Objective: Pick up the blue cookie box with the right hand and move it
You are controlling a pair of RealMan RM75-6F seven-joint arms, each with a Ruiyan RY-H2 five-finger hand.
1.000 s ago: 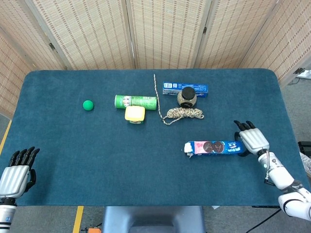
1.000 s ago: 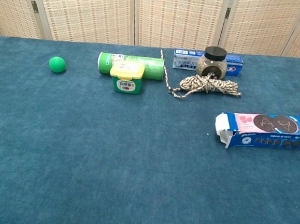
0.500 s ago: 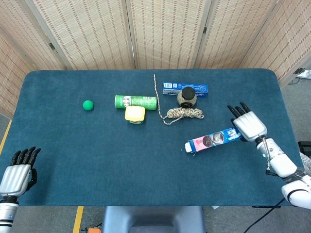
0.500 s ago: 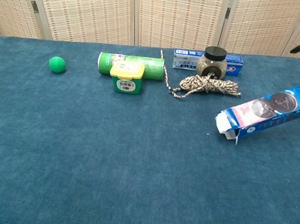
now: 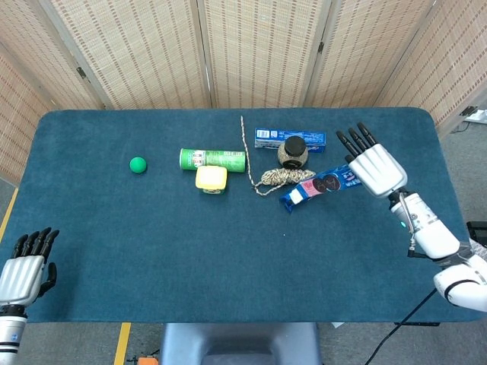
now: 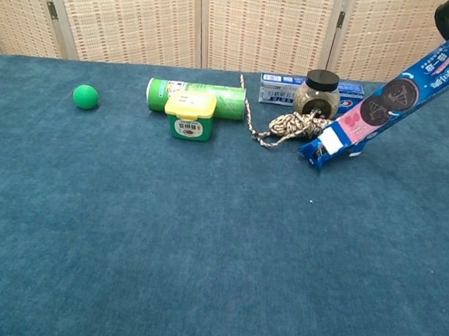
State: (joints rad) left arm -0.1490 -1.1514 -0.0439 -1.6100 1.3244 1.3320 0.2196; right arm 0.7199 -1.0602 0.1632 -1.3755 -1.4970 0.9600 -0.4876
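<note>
The blue cookie box, long with dark cookies printed on it, hangs tilted in the air, its open white-flapped end low near the rope. My right hand grips its upper end at the table's right side; only a dark fingertip shows at the top right corner of the chest view. My left hand rests at the front left edge, fingers apart and holding nothing.
A coil of rope and a dark-lidded jar lie just beyond the box's low end. Behind them is a flat blue-and-white box. Further left sit a green can, a yellow tub and a green ball.
My right hand has lifted the cookie box off the table and carried it up and leftward; its free end now hangs just in front of the rope. The left hand stayed put.
</note>
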